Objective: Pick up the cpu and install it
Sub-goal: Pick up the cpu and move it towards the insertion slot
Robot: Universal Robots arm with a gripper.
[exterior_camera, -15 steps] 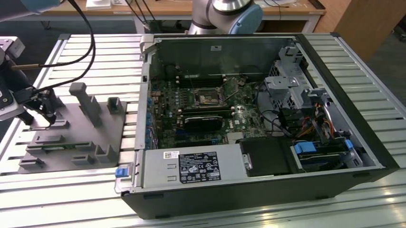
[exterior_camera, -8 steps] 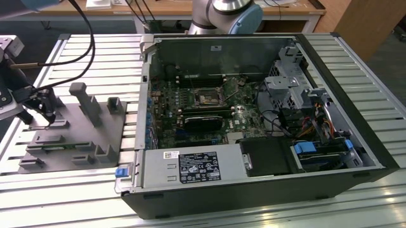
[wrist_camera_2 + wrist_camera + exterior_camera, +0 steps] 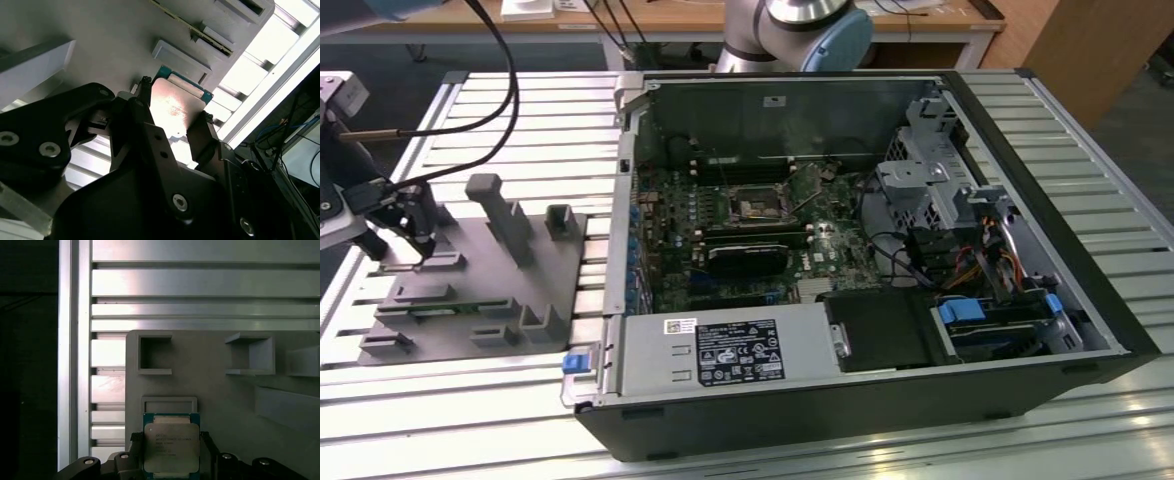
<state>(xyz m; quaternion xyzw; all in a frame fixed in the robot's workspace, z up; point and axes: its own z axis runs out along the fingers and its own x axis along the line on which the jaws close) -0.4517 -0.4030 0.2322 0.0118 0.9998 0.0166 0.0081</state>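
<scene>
The cpu (image 3: pixel 171 447) is a flat square chip with a silvery lid and a green edge. It sits between my two black fingers, which press on its opposite sides just over the grey fixture plate (image 3: pixel 225 405). In the second wrist view the cpu (image 3: pixel 172 107) shows its shiny lid, with a fingertip (image 3: pixel 145 87) at each side. In the exterior view my gripper (image 3: pixel 396 250) hangs over the grey fixture plate (image 3: pixel 467 300) at that view's left, far from the open computer case (image 3: pixel 854 230). The dark square socket (image 3: pixel 758 205) lies on the motherboard inside the case.
Upright grey posts (image 3: pixel 500 215) and small holders stand on the fixture plate close to my gripper. Black cables (image 3: pixel 507 80) trail from the arm. The case walls, a drive cage (image 3: pixel 927 170) and a power supply (image 3: pixel 727 352) surround the motherboard. Slatted aluminium table (image 3: pixel 520 400) lies all around.
</scene>
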